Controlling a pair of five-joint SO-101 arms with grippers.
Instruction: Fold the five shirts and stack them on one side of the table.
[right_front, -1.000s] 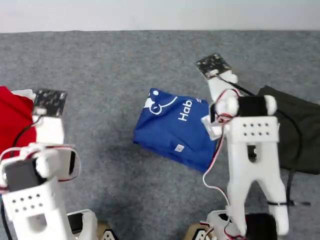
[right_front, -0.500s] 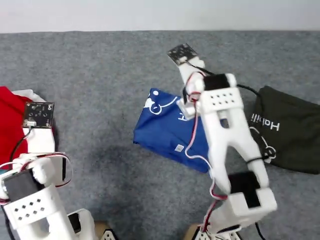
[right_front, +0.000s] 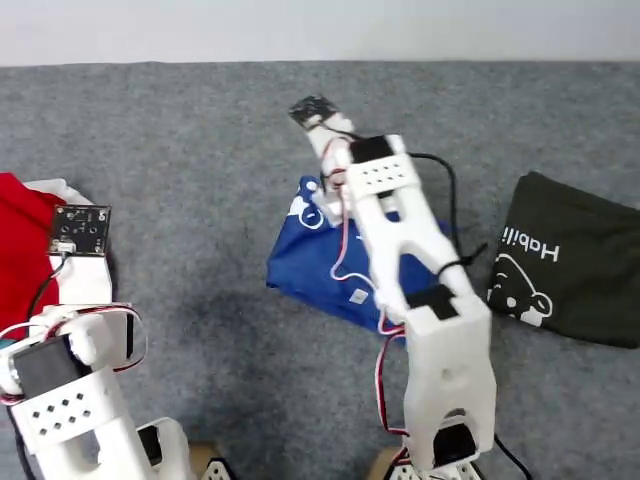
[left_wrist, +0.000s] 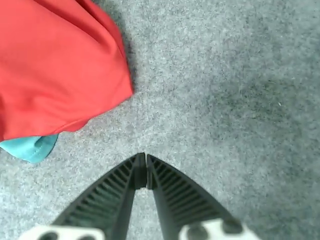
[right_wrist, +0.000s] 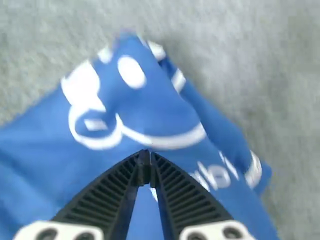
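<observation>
The grey table (right_front: 180, 140) bears five shirts: a dark shirt (right_front: 575, 275) on the right, a blue shirt (right_front: 310, 255) mid-table and a red shirt (left_wrist: 55, 65) at the left edge with white and teal ones under it. The right gripper (right_wrist: 144, 161) hangs over the blue shirt's print, jaws closed tip to tip. The left gripper (left_wrist: 141, 167) is likewise closed and empty, over bare table beside the red shirt.

Bare carpet (right_front: 200, 200) between red shirt (right_front: 22, 240) and blue shirt (right_front: 315, 265), left arm overhead

Blue shirt (right_front: 310, 262) that bore a white bear outline and white lettering, dark shirt (right_front: 572, 292) printed likewise in white, red shirt (right_front: 20, 245) was plain, teal cloth (left_wrist: 32, 148), surface (right_front: 180, 150) was flecked grey.
</observation>
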